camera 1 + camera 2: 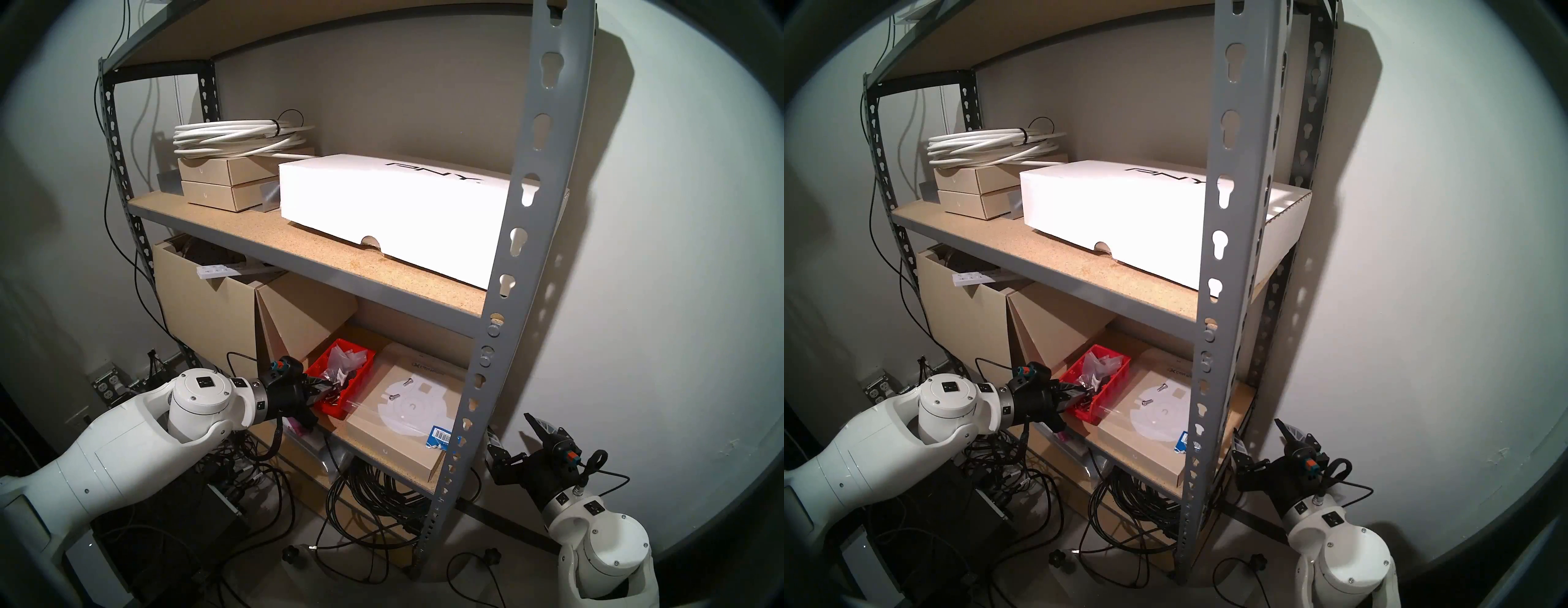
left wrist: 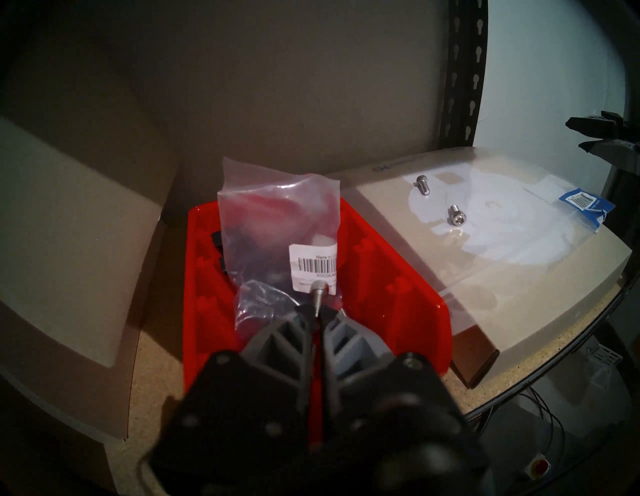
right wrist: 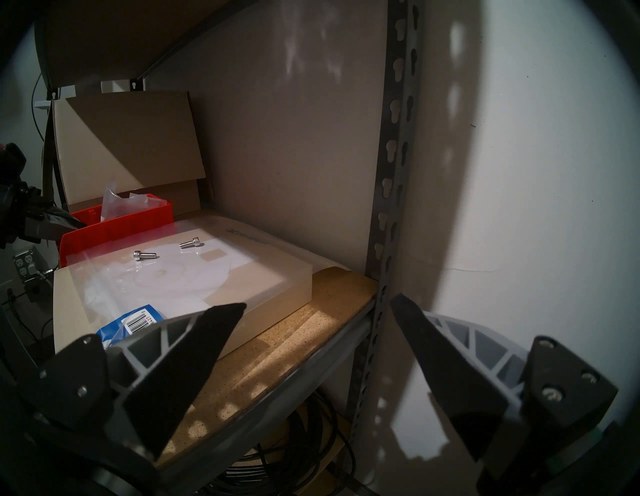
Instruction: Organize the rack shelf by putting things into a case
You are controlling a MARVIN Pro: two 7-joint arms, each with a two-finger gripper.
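Between left pincer [image 2: 316, 313] tips, screw [image 2: 318, 294].

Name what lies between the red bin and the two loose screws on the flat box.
Left wrist view: only bare box top, under clear film, between red bin and screws.

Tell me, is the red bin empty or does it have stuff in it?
Not empty. The red bin holds clear plastic bags of hardware, and the left gripper is above it with a screw between its jaws.
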